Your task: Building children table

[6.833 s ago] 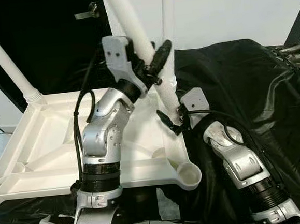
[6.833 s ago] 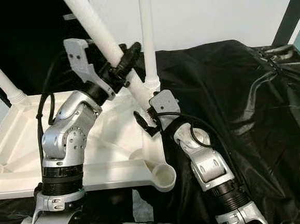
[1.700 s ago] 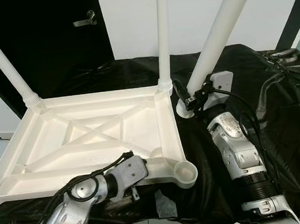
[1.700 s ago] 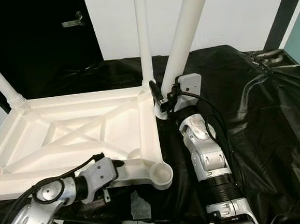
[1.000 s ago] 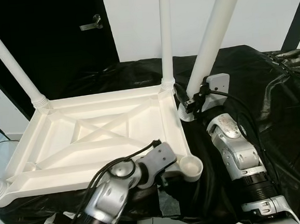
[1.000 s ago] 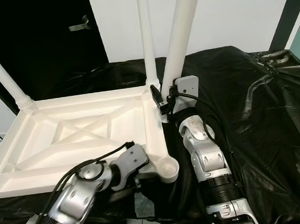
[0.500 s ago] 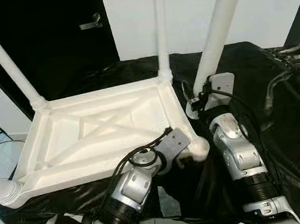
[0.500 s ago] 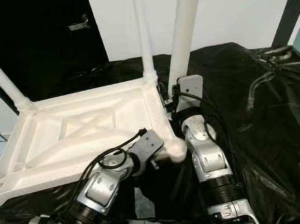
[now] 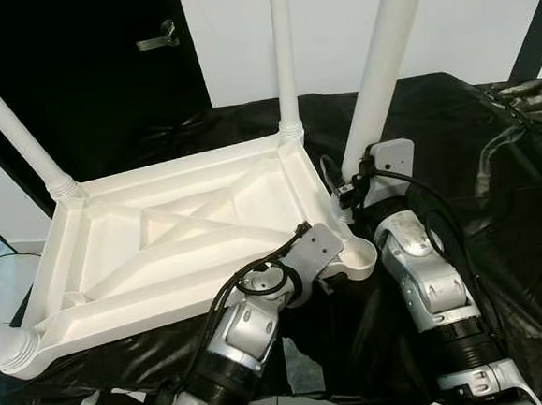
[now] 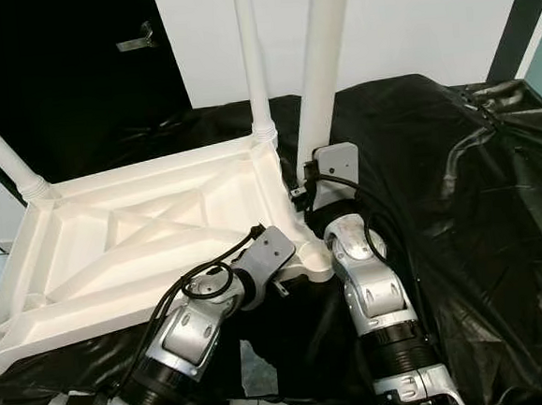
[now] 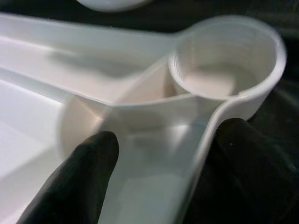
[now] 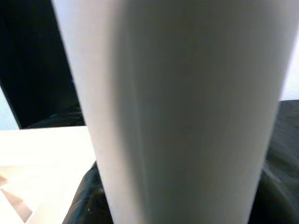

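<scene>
Tabletop [image 9: 161, 239] corner pulled to leg [image 9: 378, 72] by left hand [image 11: 159, 163], right hand [image 9: 347, 195] holding

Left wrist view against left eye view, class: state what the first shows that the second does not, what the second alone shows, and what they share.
Left wrist view alone: the inside of the empty corner socket, ridged within, and the two black fingers straddling the tabletop's rim beside it.

Left eye view alone: the whole upturned white tabletop on black cloth, fitted legs standing up, and the right gripper holding a loose leg upright near that socket.

Shared: the left gripper at the socket corner.
</scene>
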You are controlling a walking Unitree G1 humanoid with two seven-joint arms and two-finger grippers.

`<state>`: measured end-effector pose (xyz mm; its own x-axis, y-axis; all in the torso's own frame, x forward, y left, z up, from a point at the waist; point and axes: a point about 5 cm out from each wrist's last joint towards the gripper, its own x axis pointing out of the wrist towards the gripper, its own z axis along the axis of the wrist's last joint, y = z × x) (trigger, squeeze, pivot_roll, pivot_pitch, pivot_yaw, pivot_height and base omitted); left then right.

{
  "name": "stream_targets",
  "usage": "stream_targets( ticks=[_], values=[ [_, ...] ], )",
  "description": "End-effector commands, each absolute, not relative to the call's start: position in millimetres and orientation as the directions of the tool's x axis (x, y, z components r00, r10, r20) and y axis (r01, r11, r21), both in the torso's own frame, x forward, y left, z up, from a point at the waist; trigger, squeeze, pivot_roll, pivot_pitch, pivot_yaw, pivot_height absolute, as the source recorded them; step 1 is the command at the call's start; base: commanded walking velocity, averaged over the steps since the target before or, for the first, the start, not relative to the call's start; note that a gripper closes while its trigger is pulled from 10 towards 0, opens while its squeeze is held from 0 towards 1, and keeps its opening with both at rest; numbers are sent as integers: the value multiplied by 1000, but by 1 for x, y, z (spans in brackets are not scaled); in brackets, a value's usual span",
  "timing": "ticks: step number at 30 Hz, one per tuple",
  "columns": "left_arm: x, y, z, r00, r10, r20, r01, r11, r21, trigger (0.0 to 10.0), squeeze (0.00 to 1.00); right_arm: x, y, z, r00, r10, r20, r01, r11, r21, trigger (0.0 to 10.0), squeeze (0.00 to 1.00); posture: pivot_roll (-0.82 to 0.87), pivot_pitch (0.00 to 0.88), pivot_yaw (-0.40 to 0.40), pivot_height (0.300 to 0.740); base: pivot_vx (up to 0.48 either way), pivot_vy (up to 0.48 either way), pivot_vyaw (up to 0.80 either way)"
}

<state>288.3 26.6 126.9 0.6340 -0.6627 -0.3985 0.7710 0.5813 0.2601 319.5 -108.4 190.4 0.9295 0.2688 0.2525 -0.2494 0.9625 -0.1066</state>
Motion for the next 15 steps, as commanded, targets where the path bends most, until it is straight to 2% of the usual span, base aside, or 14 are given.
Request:
stream_targets(
  ticks=[1,2,4,6,8,15],
  values=[
    [287,29,133,622,-689,-373,782,570,253,10000,0,317,-105,194,917,294,268,-271,955,-121,10000,0,52,0,57,740,0,0,0],
    [282,31,137,583,-732,-352,813,530,243,10000,0,316,-104,194,916,298,269,-275,954,-121,10000,0,56,0,54,740,0,0,0],
    [282,31,137,583,-732,-352,813,530,243,10000,0,316,-104,194,916,298,269,-275,954,-121,10000,0,56,0,54,740,0,0,0],
    [274,39,141,514,-789,-336,858,464,222,10000,0,313,-103,194,916,296,271,-275,955,-113,10000,0,63,0,51,740,0,0,0],
    [272,44,142,499,-797,-340,866,445,229,10000,0,311,-102,194,917,293,272,-273,956,-108,10000,0,64,0,52,740,0,0,0],
    [270,55,143,523,-784,-333,852,473,225,10000,0,300,-102,192,927,272,259,-258,962,-89,10000,0,61,0,52,740,0,0,0]
  ],
)
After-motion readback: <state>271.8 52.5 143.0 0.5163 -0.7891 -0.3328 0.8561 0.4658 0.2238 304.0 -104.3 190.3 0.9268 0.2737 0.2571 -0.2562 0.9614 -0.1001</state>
